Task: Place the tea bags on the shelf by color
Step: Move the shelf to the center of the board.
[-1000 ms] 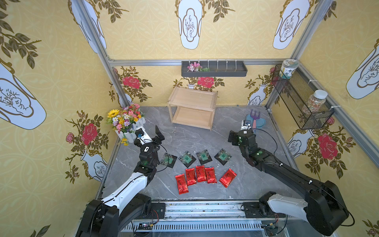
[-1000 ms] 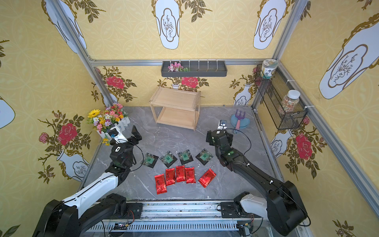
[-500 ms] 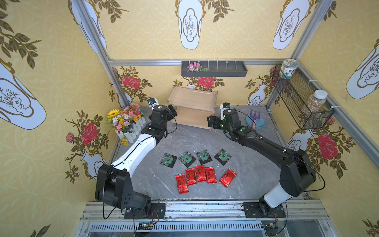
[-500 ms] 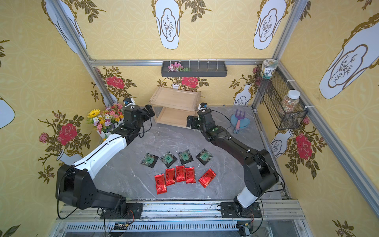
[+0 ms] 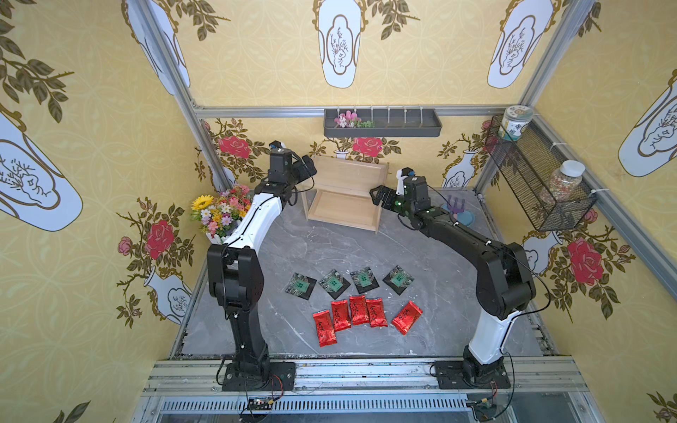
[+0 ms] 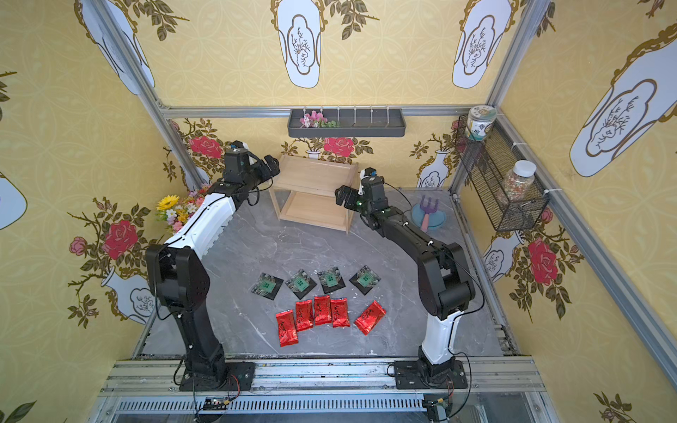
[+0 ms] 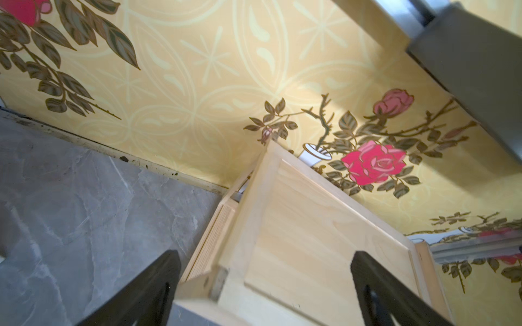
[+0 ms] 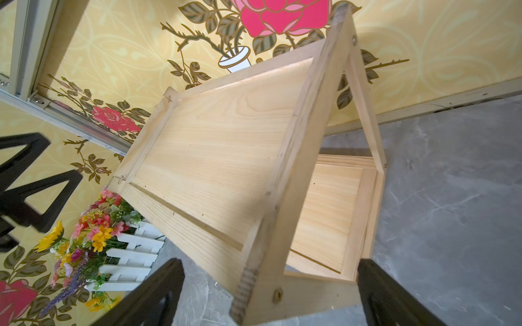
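Nine to sort, and none is shelved yet. Nearest me, the five red tea bags (image 5: 358,310) lie in a loose row on the grey tabletop (image 5: 329,249). The four black tea bags (image 5: 334,282) sit in a row just behind them, all flat and untouched. Both arms reach past them to the far end. My left gripper (image 5: 309,167) hangs wide open and empty at a top-tier corner of the shelf (image 5: 348,172). My right gripper (image 5: 380,196) is likewise spread and empty by the opposite end. Both tiers look bare in the wrist views. I judge the sorting not begun: every bag is left to pick and place, one colour per tier.
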`<state>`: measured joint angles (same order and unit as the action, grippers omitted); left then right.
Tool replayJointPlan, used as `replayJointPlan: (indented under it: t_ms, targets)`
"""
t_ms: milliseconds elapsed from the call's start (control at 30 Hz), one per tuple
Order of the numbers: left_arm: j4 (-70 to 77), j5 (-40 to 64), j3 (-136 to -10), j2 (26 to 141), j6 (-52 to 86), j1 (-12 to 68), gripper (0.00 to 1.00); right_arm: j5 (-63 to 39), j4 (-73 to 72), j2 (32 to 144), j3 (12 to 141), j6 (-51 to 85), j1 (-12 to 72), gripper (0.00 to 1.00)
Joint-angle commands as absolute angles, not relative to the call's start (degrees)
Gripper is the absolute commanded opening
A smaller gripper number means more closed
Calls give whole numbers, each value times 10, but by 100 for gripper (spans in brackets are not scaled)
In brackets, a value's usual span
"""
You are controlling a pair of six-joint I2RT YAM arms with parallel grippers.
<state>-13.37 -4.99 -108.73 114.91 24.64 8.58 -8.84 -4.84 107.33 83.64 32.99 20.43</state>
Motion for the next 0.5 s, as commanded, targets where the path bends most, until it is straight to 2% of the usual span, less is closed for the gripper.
replayJointPlan:
  t_ms: [0,100,300,400,467]
  targets:
    - [-189,21,-1146,1203,255,66,100,-99,-87,1093,861,337,203,100]
    - [-188,80,-1177,1240,261,60,100,-110,-81,1114,885,346,201,100]
    - [-143,201,-1158,1255,282,60,100,-125,-80,1129,908,347,196,97]
    - [-119,235,-1122,1239,291,60,98,-126,-78,1125,910,339,195,94]
    - [-94,244,-1081,1214,299,62,96,-127,-76,1122,910,333,194,87]
